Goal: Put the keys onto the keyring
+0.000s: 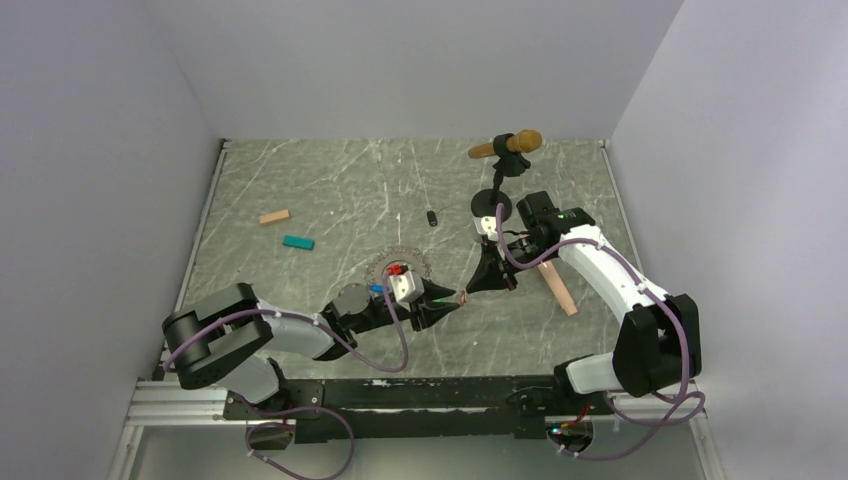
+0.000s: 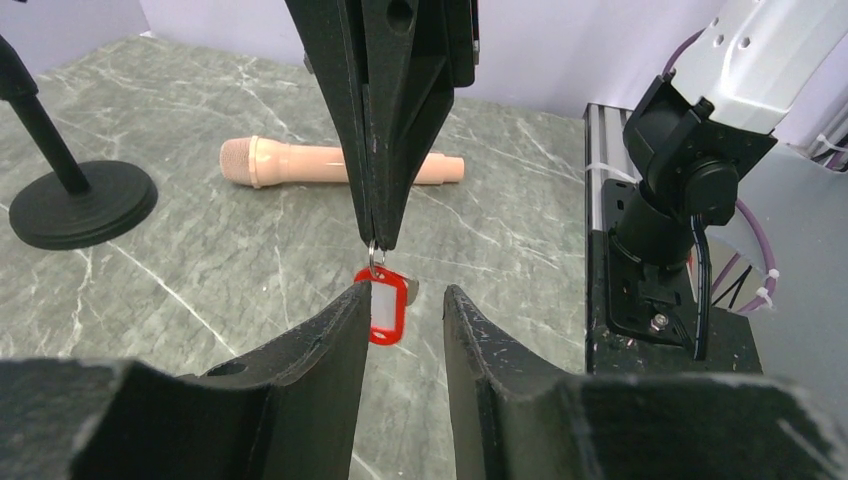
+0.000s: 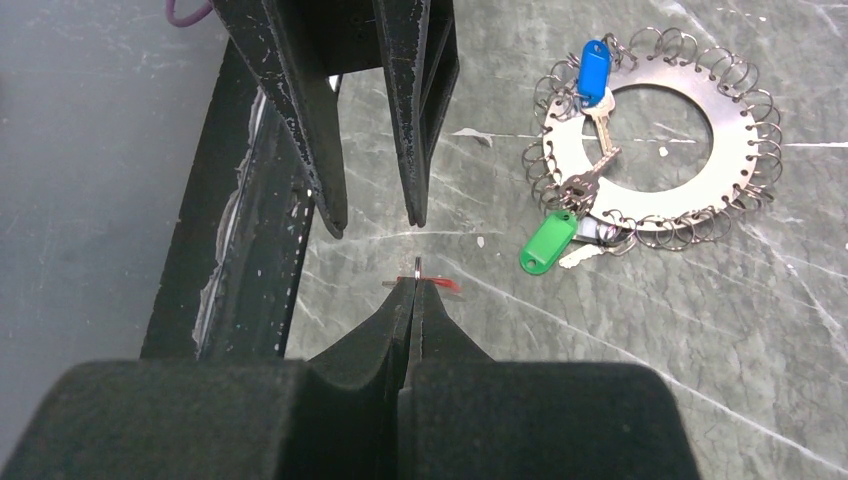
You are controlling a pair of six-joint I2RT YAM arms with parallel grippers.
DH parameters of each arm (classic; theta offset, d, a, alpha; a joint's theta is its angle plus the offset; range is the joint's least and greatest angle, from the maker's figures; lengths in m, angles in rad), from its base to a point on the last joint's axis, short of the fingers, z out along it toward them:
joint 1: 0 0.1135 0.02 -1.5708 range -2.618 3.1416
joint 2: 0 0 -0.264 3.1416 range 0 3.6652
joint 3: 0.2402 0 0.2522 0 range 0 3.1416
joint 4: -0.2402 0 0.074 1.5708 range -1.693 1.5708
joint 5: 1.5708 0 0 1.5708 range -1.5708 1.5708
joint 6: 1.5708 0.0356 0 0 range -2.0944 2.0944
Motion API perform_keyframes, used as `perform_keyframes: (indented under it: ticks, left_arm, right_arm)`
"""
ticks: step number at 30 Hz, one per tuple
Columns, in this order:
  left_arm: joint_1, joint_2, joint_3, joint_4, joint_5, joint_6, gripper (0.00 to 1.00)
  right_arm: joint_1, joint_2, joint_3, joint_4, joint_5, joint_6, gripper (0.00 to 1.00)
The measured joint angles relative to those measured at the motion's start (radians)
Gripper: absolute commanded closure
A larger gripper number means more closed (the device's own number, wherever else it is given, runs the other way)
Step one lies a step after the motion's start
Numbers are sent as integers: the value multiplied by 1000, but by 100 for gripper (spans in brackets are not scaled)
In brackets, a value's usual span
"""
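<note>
The red key (image 2: 385, 305) hangs in the air over the worktop (image 2: 200, 290), between its middle and its near edge. The right jaws are clamped on the small wire ring at the top of the key, so its tag dangles below them. The left jaws stand apart just short of the tag; neither touches it, so they have no grip. The keyring (image 3: 730, 120), a flat metal ring rimmed with small wire loops, lies on the worktop close by, about midway between the left and right edges. The blue key (image 3: 592, 68) and green key (image 3: 548, 243) rest against its rim, seemingly already hooked on. The step in hand looks like a hand-over or a steadying of the last key. Next, the left jaws would likely close squarely on the tag without twisting it, leaving the wire ring free to be worked onto a loop. The left wrist view shows the tag face-on and the pinch on its ring, plus a pink microphone (image 2: 330, 165) lying behind and a black stand base (image 2: 80, 205). The right wrist view shows the tag only as an edge-on sliver, but it alone shows the keyring clearly. From above, the key is too small to read.
</note>
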Motion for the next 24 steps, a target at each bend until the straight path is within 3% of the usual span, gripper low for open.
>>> perform_keyframes:
  ticks: [9, 24]
  left_arm:
    - [0, 21, 61, -6, 4, 15, 69]
    - [0, 38, 68, -24, -4, 21, 69]
  right_arm:
    - [0, 0, -2, -1, -1, -10, 100]
    - [0, 0, -2, -7, -8, -19, 100]
